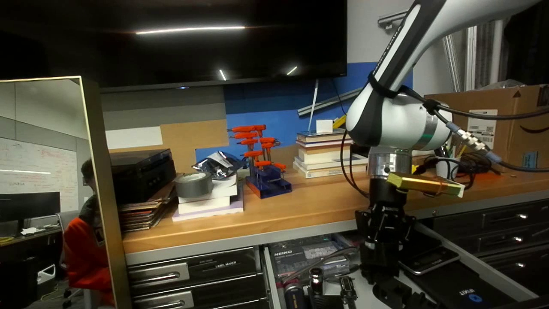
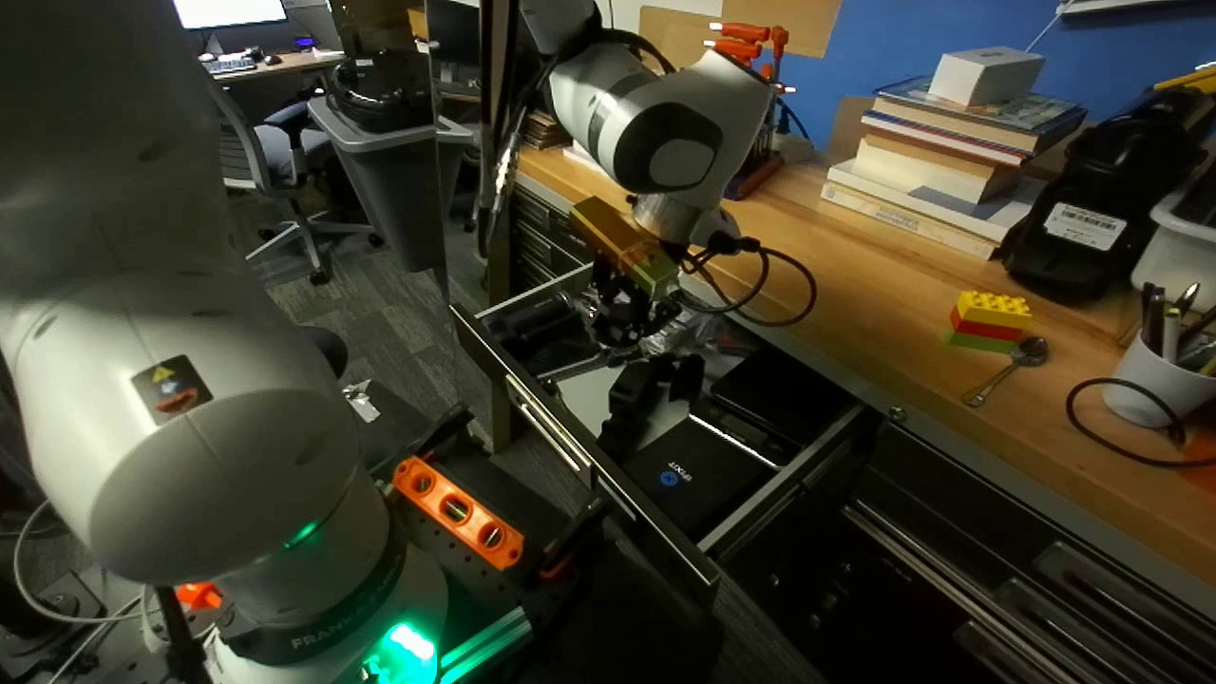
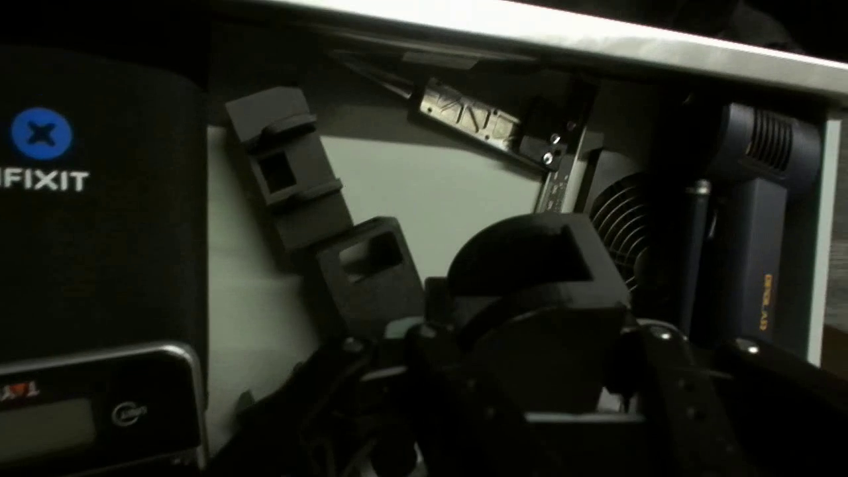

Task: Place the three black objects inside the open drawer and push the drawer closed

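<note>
The drawer (image 1: 484,270) is open below the worktop; it also shows in an exterior view (image 2: 788,486). My gripper (image 3: 536,334) points down into it and is shut on a black block with a rounded, hollow top (image 3: 563,298). The gripper shows in both exterior views (image 1: 381,262) (image 2: 627,318), where the held block is hard to make out. A long black piece with slots (image 3: 285,172) lies on the drawer floor, left of the held block in the wrist view. A black block with a rectangular opening (image 3: 371,271) lies end to end with it, close to my left finger.
An IFIXIT box (image 3: 99,245) and a small scale (image 3: 99,404) lie on one side of the drawer. A caliper (image 3: 483,122) and dark tools (image 3: 742,252) lie on the other. The worktop edge (image 1: 300,223) overhangs the drawer's back, with books (image 1: 326,154) on it.
</note>
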You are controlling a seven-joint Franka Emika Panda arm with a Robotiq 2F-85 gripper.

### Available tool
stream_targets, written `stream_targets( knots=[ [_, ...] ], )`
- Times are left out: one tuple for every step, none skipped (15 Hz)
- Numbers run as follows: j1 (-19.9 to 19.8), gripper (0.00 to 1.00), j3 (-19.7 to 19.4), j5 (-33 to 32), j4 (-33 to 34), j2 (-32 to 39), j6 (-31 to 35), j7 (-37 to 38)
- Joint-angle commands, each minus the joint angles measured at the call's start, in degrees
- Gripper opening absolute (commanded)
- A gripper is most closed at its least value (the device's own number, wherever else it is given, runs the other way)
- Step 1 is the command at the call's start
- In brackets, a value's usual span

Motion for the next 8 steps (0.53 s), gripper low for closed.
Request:
stream_targets(
  knots=[
    [0.56, 0.25, 0.42, 5.97, -2.52, -3.32, -2.99, -5.68],
    [0.84, 0.25, 0.48, 6.76, -3.0, -3.3, -2.47, -6.08],
    [1.17, 0.25, 0.61, 7.62, -3.63, -3.16, -1.0, -6.57],
    [1.64, 0.25, 0.75, 8.05, -4.46, -2.73, 1.85, -6.46],
    [1.89, 0.25, 0.86, 8.83, -4.89, -2.22, 3.39, -6.42],
    [2.2, 0.25, 1.07, 9.65, -5.44, -1.44, 5.45, -6.42],
    [2.5, 0.25, 1.32, 10.7, -6.01, -1.01, 7.08, -6.53],
    [3.01, 0.25, 1.71, 11.62, -6.98, -0.5, 9.8, -6.09]
  ],
)
